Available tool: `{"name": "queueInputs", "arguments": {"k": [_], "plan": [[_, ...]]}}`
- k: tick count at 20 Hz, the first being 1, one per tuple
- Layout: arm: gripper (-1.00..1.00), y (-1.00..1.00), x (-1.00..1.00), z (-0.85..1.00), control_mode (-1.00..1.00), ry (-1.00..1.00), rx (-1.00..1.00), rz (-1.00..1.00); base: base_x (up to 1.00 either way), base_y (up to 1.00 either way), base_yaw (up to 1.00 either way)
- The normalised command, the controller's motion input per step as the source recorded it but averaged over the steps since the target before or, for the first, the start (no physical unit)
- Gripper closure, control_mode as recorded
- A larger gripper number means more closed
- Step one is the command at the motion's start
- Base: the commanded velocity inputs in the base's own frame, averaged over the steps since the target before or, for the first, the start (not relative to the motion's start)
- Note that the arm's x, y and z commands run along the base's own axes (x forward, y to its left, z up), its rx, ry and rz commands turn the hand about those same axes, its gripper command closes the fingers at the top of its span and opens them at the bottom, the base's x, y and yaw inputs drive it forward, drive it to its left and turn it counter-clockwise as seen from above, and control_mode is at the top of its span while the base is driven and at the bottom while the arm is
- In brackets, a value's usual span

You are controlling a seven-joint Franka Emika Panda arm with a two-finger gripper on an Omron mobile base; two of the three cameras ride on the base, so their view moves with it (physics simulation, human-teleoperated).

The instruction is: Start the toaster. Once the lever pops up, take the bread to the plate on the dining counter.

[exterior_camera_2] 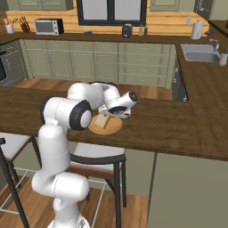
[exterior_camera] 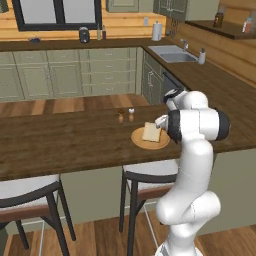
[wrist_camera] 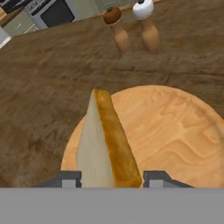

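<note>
One slice of bread (wrist_camera: 107, 144) is standing on edge over the plate (wrist_camera: 175, 131) on the dining counter (exterior_camera: 60, 140), between your gripper's (wrist_camera: 111, 178) parted fingers. You are releasing it; next, lift clear. Whether the fingers are touching it is hard to tell.

The bread's (wrist_camera: 107, 144) lower end is hidden between the end effector (wrist_camera: 112, 178) fingertips.
</note>
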Motion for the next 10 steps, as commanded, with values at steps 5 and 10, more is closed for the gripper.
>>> {"name": "queueInputs", "arguments": {"k": [5, 10], "plan": [[-1.0, -0.22, 0.0, 0.0, -1.0, 0.07, -0.04, -0.04, 0.0, 0.0, 0.0], [-1.0, -0.43, 0.01, 0.0, -1.0, 0.1, -0.09, -0.11, 0.0, 0.0, 0.0]]}}
